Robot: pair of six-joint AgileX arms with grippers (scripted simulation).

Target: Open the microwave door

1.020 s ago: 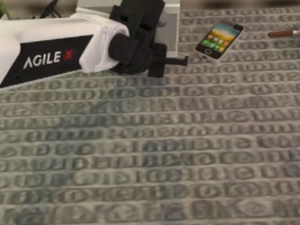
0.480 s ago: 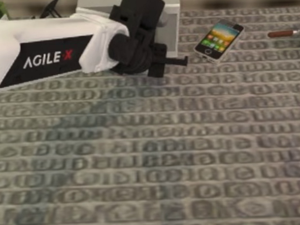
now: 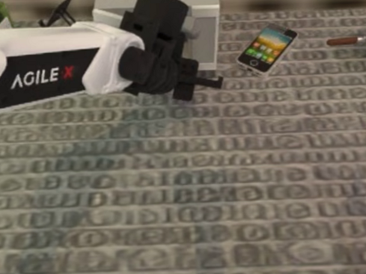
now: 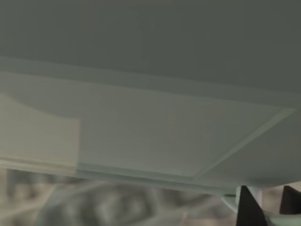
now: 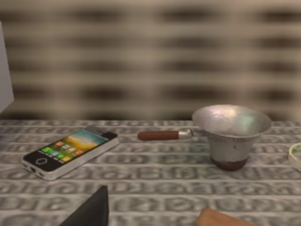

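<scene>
The left hand (image 3: 214, 82) sits at the front of the microwave (image 3: 205, 4), at the far edge of the table (image 3: 185, 191). Its fingers (image 4: 247, 209) appear to straddle a pale lip at the door's (image 4: 155, 132) edge, but whether they are clamped I cannot tell. The door fills the space directly ahead of the hand, its long axis running across the hand's reach. The left arm is the nearer one. The right hand is not in view; a phone (image 3: 267, 47) lies just beyond the left hand.
</scene>
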